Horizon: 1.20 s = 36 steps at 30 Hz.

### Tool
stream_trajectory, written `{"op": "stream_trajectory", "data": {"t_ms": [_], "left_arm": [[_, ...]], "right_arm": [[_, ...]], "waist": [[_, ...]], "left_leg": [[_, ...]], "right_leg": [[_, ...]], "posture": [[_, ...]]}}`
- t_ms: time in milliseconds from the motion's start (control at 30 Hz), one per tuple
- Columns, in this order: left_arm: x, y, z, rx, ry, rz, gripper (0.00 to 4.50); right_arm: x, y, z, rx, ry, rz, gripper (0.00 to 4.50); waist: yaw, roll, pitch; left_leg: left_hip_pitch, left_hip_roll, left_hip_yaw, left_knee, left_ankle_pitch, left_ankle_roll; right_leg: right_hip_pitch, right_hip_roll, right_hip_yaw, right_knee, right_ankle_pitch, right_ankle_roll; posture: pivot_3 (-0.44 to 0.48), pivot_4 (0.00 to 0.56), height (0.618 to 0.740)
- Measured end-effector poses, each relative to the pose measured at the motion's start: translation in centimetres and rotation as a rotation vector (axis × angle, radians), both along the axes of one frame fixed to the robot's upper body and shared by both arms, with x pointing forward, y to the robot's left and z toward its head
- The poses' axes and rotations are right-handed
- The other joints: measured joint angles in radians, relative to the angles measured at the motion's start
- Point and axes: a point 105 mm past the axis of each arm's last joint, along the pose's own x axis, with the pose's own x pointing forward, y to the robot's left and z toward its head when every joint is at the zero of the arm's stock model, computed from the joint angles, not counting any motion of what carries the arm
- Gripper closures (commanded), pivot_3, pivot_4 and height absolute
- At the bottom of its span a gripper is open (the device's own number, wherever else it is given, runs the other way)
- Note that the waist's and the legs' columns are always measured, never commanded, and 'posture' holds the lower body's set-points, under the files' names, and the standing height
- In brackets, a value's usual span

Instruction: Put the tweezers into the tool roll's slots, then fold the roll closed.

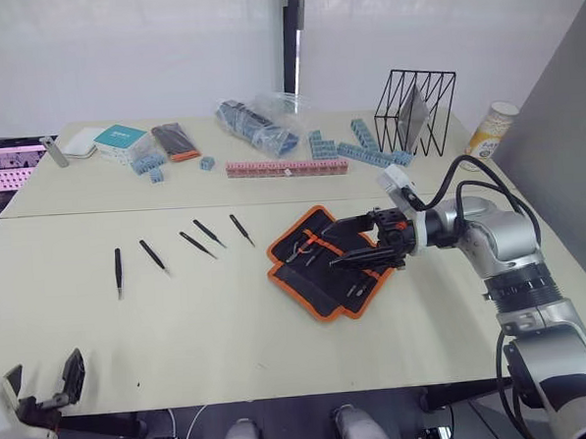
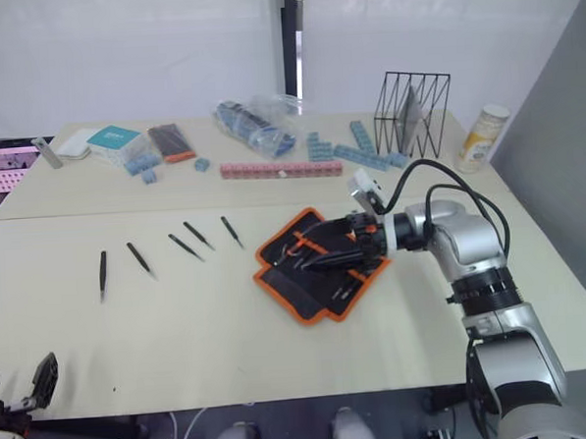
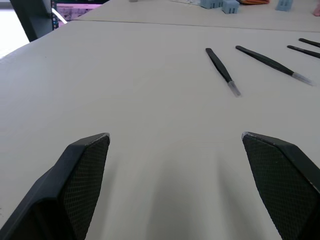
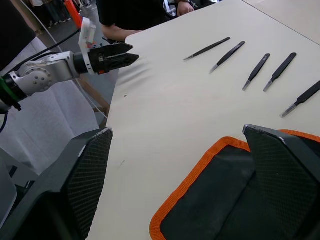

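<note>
My right fingers (image 1: 359, 255) stand wide apart over the open tool roll (image 1: 330, 261), holding nothing; from the right wrist view the roll's orange-trimmed edge lies between the 2 fingertips (image 4: 87, 165). The roll lies flat and unfolded on the table (image 1: 230, 321), right of centre, its inner face up. Some of its slots are filled with tools.

My left fingers (image 1: 41, 385) are also spread wide and empty, low at the near left corner of the table, well apart from the roll. In the left wrist view bare table lies between the 2 fingertips (image 3: 85, 165).

5 tweezers lie loose on the table in a row left of the roll: the leftmost (image 1: 118, 269), then 1 beside it (image 1: 153, 254), then 3 closer to the roll (image 1: 197, 244), (image 1: 209, 233), (image 1: 241, 229). None touches the roll.

Across the far side of the table stand a black wire rack (image 1: 415, 110), blue blocks (image 1: 368, 147), a pink block strip (image 1: 286, 168), a clear bag (image 1: 258, 123) and a yellow canister (image 1: 491, 130).
</note>
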Motion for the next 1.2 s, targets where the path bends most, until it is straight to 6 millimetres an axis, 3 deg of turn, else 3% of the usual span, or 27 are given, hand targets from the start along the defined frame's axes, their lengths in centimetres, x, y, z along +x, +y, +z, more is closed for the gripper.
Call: {"op": "stream_trajectory", "data": {"t_ms": [200, 400, 667, 967, 1133, 1200], "left_arm": [[4.3, 0.2, 0.8, -0.020, 0.040, -0.039, 0.00], [9.2, -1.2, 1.2, -0.041, 0.076, -0.122, 0.00], [12.2, -1.3, 0.0, -0.057, 0.137, -0.090, 0.00], [15.3, -2.6, 0.0, -0.058, 0.125, -0.106, 2.81], [15.7, -2.3, -0.1, -0.075, 0.114, -0.080, 4.47], [15.8, -2.3, -0.1, -0.085, 0.104, -0.079, 4.47]], "right_arm": [[-0.7, 0.1, 0.0, 0.022, -0.032, -0.034, 0.07], [-1.3, 0.0, -0.2, 0.017, -0.100, -0.104, 0.07], [-1.3, -0.5, -0.9, -0.007, -0.132, -0.187, 0.07], [-1.5, -0.5, -1.0, -0.017, -0.161, -0.205, 0.00], [-1.5, -0.3, -0.8, -0.021, -0.177, -0.212, 0.00], [-1.4, -0.2, -1.0, -0.044, -0.188, -0.215, 0.00]], "waist": [[0.003, 0.000, 0.000], [0.000, 0.000, 0.000], [0.000, 0.000, 0.000], [0.031, 0.000, 0.000], [0.037, 0.001, 0.000], [0.038, 0.001, -0.001]], "left_leg": [[0.000, -0.001, -0.001, 0.000, 0.000, 0.000], [0.000, -0.001, -0.002, -0.001, 0.000, 0.000], [0.000, -0.001, -0.002, -0.001, 0.000, 0.000], [0.001, -0.002, -0.003, 0.001, 0.000, 0.000], [0.001, -0.002, -0.003, 0.001, 0.000, 0.000], [0.001, -0.002, -0.003, 0.001, 0.000, 0.000]], "right_leg": [[0.000, 0.000, 0.000, 0.002, 0.001, 0.001], [0.001, 0.000, -0.001, 0.002, 0.007, 0.009], [0.001, 0.001, -0.001, 0.003, 0.008, 0.009], [0.004, 0.000, -0.001, 0.002, 0.009, 0.011], [0.004, 0.000, -0.001, 0.002, 0.009, 0.011], [0.004, 0.000, -0.001, 0.002, 0.010, 0.011]], "posture": [[0.000, 0.150, 0.737], [0.000, 0.150, 0.737], [0.000, 0.150, 0.737], [0.000, 0.150, 0.737], [0.000, 0.150, 0.737], [0.000, 0.150, 0.737]]}}
